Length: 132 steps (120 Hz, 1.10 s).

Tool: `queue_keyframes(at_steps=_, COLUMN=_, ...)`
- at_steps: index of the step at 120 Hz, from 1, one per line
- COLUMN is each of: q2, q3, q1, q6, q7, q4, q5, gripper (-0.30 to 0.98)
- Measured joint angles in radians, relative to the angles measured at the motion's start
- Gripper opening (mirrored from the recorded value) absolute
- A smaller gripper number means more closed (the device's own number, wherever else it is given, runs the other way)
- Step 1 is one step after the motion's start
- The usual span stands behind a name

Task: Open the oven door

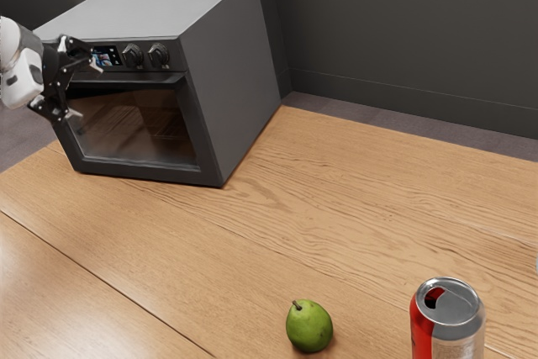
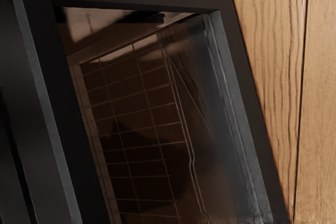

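A red and silver can (image 1: 448,319) stands upright at the exterior view's lower right, on the wooden table (image 1: 353,199). Toward the exterior view's upper left sits the large grey oven (image 1: 231,73). Its door (image 1: 147,172) is shut, a dark frame around a glass window (image 1: 139,128), with a bar handle (image 1: 155,81) along the top; through the glass, the wrist view shows a wire rack (image 2: 139,108). The gripper (image 1: 87,91) is in front of the door near one end of the handle, its two fingers spread apart and tilted. A green pear (image 1: 309,328) rests near the can. Two knobs (image 1: 158,56) sit beside a small display (image 1: 106,57) above the door.
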Motion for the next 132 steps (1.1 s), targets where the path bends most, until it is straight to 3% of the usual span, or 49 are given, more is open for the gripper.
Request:
queue_keyframes(at_steps=17, q2=0.000, q3=0.073, q1=-0.083, q6=0.016, q7=0.034, q4=0.016, q5=0.044, gripper=0.69)
queue_keyframes(at_steps=26, q2=-0.002, q3=0.153, q1=-0.179, q6=0.021, q7=0.033, q4=0.035, q5=0.097, gripper=0.69)
queue_keyframes(at_steps=36, q2=-0.005, q3=0.183, q1=-0.215, q6=0.025, q7=0.027, q4=0.041, q5=0.140, gripper=0.69)
queue_keyframes(at_steps=73, q2=-0.007, q3=0.208, q1=-0.195, q6=0.036, q7=-0.016, q4=0.042, q5=0.183, gripper=0.69)
queue_keyframes(at_steps=100, q2=-0.008, q3=0.259, q1=-0.199, q6=0.091, q7=-0.190, q4=0.043, q5=0.291, gripper=0.69)
queue_keyframes(at_steps=132, q2=-0.017, q3=0.260, q1=-0.198, q6=0.125, q7=-0.366, q4=0.044, q5=0.321, gripper=0.69)
